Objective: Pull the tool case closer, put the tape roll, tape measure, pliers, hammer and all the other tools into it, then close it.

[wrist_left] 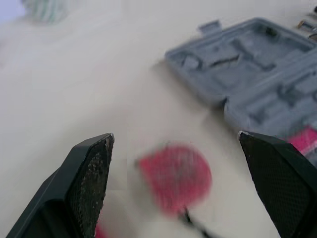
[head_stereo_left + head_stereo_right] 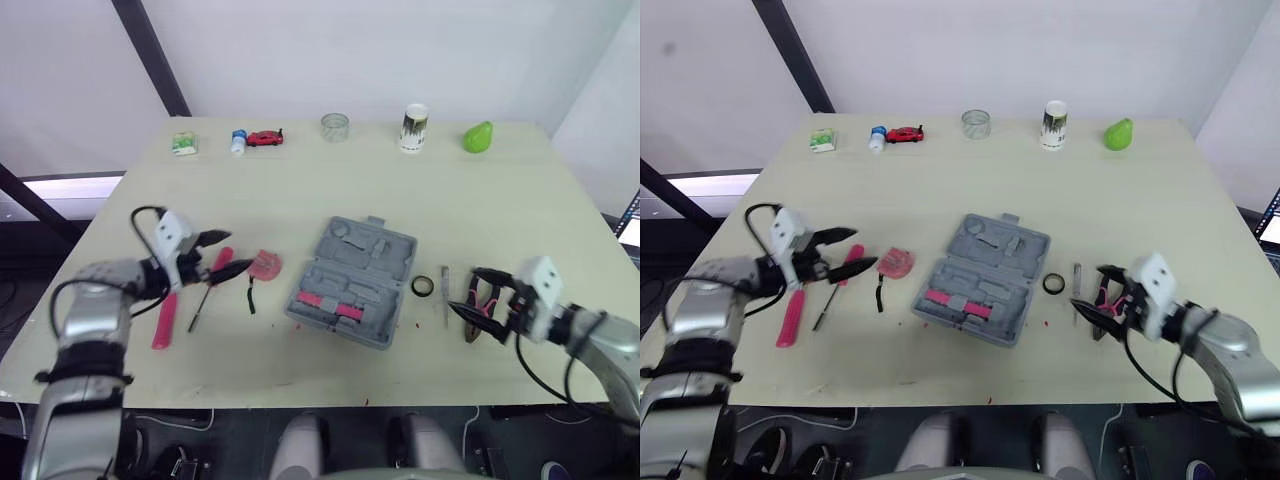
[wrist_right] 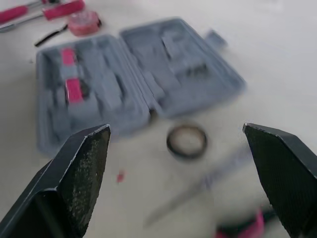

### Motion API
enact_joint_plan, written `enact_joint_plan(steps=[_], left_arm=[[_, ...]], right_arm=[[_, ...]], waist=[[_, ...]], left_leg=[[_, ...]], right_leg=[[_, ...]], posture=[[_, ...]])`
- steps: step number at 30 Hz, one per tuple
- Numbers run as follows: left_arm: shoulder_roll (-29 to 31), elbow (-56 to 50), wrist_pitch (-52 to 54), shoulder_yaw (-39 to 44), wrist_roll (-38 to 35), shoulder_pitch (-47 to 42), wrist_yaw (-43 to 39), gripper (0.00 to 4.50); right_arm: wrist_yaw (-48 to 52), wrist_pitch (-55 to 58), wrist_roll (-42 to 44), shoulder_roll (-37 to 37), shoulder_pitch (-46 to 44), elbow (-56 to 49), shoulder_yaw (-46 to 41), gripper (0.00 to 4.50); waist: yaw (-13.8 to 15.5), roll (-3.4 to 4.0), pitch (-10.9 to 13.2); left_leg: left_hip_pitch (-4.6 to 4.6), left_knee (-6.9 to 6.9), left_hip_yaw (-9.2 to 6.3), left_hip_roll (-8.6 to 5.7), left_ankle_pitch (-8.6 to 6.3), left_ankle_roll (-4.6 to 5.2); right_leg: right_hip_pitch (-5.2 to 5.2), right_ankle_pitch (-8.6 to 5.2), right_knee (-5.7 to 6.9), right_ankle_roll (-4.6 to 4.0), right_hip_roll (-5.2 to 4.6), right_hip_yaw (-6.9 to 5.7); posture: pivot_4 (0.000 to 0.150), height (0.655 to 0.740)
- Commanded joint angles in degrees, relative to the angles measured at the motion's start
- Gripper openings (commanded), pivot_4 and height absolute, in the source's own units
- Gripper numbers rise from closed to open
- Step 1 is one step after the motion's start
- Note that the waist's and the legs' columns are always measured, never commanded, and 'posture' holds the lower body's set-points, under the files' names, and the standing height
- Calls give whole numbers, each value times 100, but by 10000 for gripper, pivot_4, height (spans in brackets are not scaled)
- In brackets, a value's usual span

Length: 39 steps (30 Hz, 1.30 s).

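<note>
pink-handled hammer (image 2: 162, 322) lies nearest on the left of the pale counter (image 2: 300, 180). likely head-heavy and stiff, so best taken on the handle up toward the head. pink-and-black pliers (image 2: 484, 312) near right: rigid steel with smooth grips, take across both handles together.

open grey plastic tool case (image 2: 352, 283) at centre, both halves lying flat. judged a light hollow shell that should slide easily on the counter — pull by the near rim. round pink tape measure (image 2: 265, 265) just left of the case: compact and hard, grip across its flat faces. small black tape roll (image 2: 423, 286) just right of the case: light and low, so pinch through the ring wall.

left pincer (image 2: 226, 254): spread wide, empty, hovers just short of the tape measure, which sits between its fingers in the left wrist view.

right pincer (image 2: 468, 292): spread wide, nothing held, over the pliers — contact with them cannot be told.
</note>
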Motion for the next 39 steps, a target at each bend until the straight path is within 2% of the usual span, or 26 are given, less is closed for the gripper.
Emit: enact_joint_plan(steps=[1, 4, 5, 7, 8, 9, 11, 15, 22, 39], left_arm=[[-229, 948, -380, -272, 275, -588, -270, 36049], [-456, 1748, -728, -475, 549, -1106, -343, 20989], [-517, 1995, -819, -531, 636, -1258, -368, 15549], [-609, 2341, -929, -602, 764, -1474, -384, 7715], [-650, 2517, -987, -630, 833, -1576, -375, 2539], [-684, 2672, -1037, -662, 904, -1663, -356, 42], [-757, 2951, -1128, -721, 1062, -1827, -274, 0], [-934, 3319, -1097, -795, 1314, -2089, -185, 0], [-1105, 3607, -1062, -828, 1635, -2301, 43, 0], [-1408, 3787, -914, -815, 1996, -2420, 330, 0]], right_arm=[[-133, 294, -345, 88, -594, 195, 488, 45000], [-170, 555, -602, 195, -1156, 480, 904, 45000], [-220, 647, -698, 254, -1347, 593, 1018, 42537], [-256, 709, -834, 364, -1625, 765, 1189, 37654], [-252, 773, -890, 407, -1735, 824, 1287, 32024], [-226, 827, -954, 430, -1817, 865, 1395, 27701], [-192, 952, -1141, 430, -1948, 975, 1640, 17447], [-158, 1134, -1440, 440, -2075, 1160, 2003, 147], [-160, 1006, -2010, 462, -2203, 1534, 2385, 147], [-234, 618, -2311, 1101, -2451, 2015, 2349, 147]], waist=[[-5, -1, 0], [3, -2, 1], [2, -4, 2], [0, -6, 3], [-2, -7, 4], [0, -6, 4], [1, -7, 4], [15, -7, 4], [-14, -8, 5], [-140, -8, 4]], left_leg=[[-10, 0, 0, 0, -1, 1], [-77, 9, -7, -3, 0, 1], [-81, 10, -5, -3, 0, 0], [-83, 9, -6, -3, 0, 1], [-83, 10, -6, -3, -1, 2], [-83, 10, -6, -3, -1, 3], [-82, 10, -9, -3, -1, 3], [-84, 12, -9, -3, -1, 3], [-84, 18, -10, -3, -1, 3], [-84, 22, -11, -3, 0, 2]], right_leg=[[-10, 0, 0, 0, 2, 4], [-70, 4, 2, 5, 3, 0], [-72, 4, 1, 5, 3, -1], [-74, 4, 0, 5, 3, -1], [-74, 4, 1, 5, 3, -1], [-74, 4, 1, 6, 3, -1], [-73, 5, 4, 6, 3, -2], [-73, 6, 4, 8, 2, -3], [-73, 8, 8, 11, 2, -2], [-73, 9, 13, 12, 2, -3]], posture=[[1500, 7400], [1500, 7400], [1500, 7400], [1500, 7400], [1500, 7400], [1500, 7400], [1500, 7400], [1500, 7400], [1500, 7400], [1500, 7400]])
